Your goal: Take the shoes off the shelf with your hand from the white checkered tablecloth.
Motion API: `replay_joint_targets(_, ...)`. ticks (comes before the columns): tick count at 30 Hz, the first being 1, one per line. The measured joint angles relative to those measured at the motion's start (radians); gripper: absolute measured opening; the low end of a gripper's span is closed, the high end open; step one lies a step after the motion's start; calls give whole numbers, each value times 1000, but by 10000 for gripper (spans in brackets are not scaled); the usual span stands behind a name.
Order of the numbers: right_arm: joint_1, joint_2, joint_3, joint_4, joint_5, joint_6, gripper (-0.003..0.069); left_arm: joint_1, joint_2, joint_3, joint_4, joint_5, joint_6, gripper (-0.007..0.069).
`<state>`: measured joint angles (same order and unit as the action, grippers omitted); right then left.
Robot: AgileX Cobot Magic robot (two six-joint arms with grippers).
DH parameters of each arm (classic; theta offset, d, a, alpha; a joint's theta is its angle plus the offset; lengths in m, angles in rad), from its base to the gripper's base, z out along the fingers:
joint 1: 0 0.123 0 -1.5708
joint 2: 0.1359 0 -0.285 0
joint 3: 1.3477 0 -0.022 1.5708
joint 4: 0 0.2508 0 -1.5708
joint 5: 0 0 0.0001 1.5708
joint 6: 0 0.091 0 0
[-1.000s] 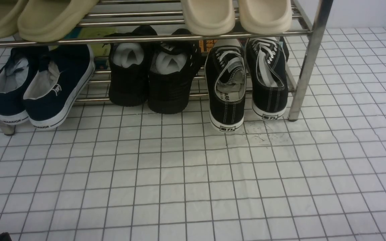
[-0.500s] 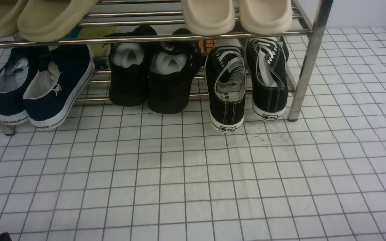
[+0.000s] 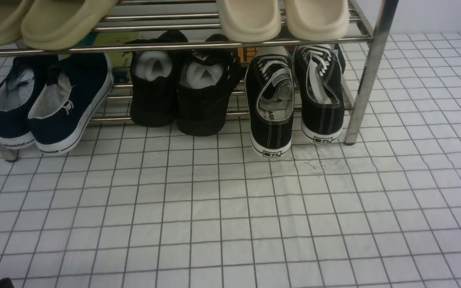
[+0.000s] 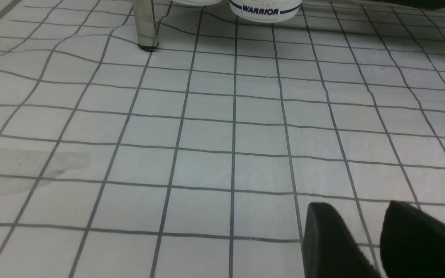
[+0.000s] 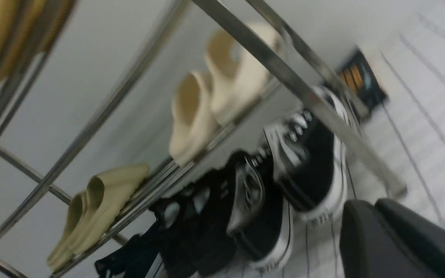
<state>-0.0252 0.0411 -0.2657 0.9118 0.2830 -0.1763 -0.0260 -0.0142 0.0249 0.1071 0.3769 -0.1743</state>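
Tablecloth (image 3: 230,208) is lying creased beneath the shelf (image 3: 368,80); left gripper (image 4: 363,218) is hovering slightly parted, empty; right gripper (image 5: 373,210) blurred, opening unclear.

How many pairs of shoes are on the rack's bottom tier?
3: navy sneakers at left, all-black mesh shoes in the middle, black canvas lace-up sneakers at right. None looks hidden.

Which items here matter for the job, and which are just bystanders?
Job: black canvas sneakers, chrome shelf, checkered tablecloth.
Bystanders: navy sneakers, black mesh shoes, cream slides, olive slides.
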Motion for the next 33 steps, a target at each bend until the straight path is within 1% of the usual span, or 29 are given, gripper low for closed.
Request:
replay_joint_targets(1, 0, 37, -56, -17, 8, -97, -10, 0, 0, 0, 0, 0, 0, 239)
replay_joint_targets(2, 0, 67, -100, -27, 23, -141, -11, 0, 0, 0, 0, 0, 0, 239)
replay_joint_targets(4, 0, 160, -171, -52, 105, -201, -8, 0, 0, 0, 0, 0, 0, 239)
replay_joint_targets(6, 0, 275, -248, -80, 245, -212, -1, 0, 0, 0, 0, 0, 0, 239)
replay_joint_targets(7, 0, 288, -248, -83, 262, -212, 0, 0, 0, 0, 0, 0, 0, 239)
replay_joint_targets(8, 0, 351, -279, -90, 329, -210, 1, 0, 0, 0, 0, 0, 0, 239)
replay_joint_targets(11, 0, 582, -360, -108, 639, -200, 3, 0, 0, 0, 0, 0, 0, 239)
replay_joint_targets(12, 0, 594, -360, -108, 639, -200, 3, 0, 0, 0, 0, 0, 0, 239)
replay_joint_targets(13, 0, 690, -390, -118, 753, -202, 3, 0, 0, 0, 0, 0, 0, 239)
replay_joint_targets(14, 0, 745, -407, -119, 803, -210, 3, 0, 0, 0, 0, 0, 0, 239)
replay_joint_targets(15, 0, 755, -410, -119, 803, -210, 3, 0, 0, 0, 0, 0, 0, 239)
replay_joint_targets(16, 0, 824, -435, -110, 863, -254, 3, 0, 0, 0, 0, 0, 0, 239)
replay_joint_targets(18, 0, 889, -468, -74, 911, -325, 4, 0, 0, 0, 0, 0, 0, 239)
replay_joint_targets(20, 5, 945, -511, 6, 929, -402, 4, 0, 0, 0, 0, 0, 0, 239)
replay_joint_targets(23, 49, 1003, -589, 79, 931, -434, 6, 0, 0, 0, 0, 0, 0, 239)
replay_joint_targets(25, 113, 1049, -654, 71, 933, -420, 6, 0, 0, 0, 0, 0, 0, 239)
replay_joint_targets(26, 162, 1085, -702, 48, 935, -389, 6, 0, 0, 0, 0, 0, 0, 239)
replay_joint_targets(27, 180, 1090, -709, 42, 935, -383, 6, 0, 0, 0, 0, 0, 0, 239)
replay_joint_targets(28, 257, 1135, -757, -18, 927, -322, 6, 0, 0, 0, 0, 0, 0, 239)
replay_joint_targets(29, 277, 1153, -786, -48, 915, -296, 6, 0, 0, 0, 0, 0, 0, 239)
replay_joint_targets(30, 335, 1184, -828, -115, 896, -238, 8, 0, 0, 0, 0, 0, 0, 239)
replay_joint_targets(31, 354, 1197, -835, -127, 888, -228, 8, 0, 0, 0, 0, 0, 0, 239)
replay_joint_targets(32, 424, 1253, -903, -238, 854, -146, 10, 0, 0, 0, 0, 0, 0, 239)
replay_joint_targets(33, 464, 1291, -934, -286, 834, -94, 11, 0, 0, 0, 0, 0, 0, 239)
